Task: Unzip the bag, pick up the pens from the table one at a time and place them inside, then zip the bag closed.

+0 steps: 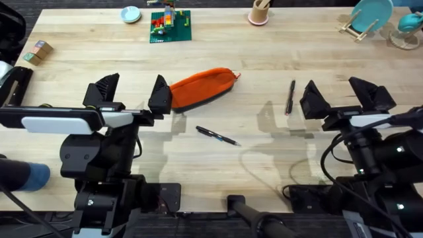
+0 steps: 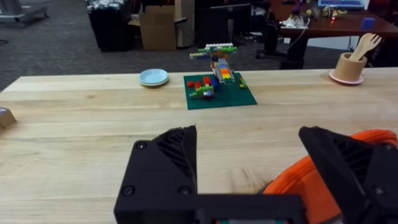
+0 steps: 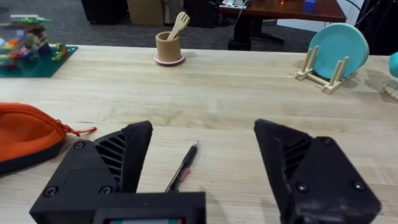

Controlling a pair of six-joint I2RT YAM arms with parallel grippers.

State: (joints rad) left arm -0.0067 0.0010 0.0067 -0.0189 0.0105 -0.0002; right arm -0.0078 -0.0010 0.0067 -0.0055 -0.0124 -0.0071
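The orange bag point(image 1: 200, 86) lies on the table point(image 1: 264, 152) looking zipped, both pens point(image 1: 217, 135) point(image 1: 290, 96) beside it, so every step seems left. The left gripper point(image 1: 132, 94) hangs released at the bag's end; the right gripper point(image 1: 340, 96) gapes near the farther pen.

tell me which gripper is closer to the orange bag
Left. The left gripper is open right at the bag's near end, not touching it. The right gripper is open, well off near a pen.
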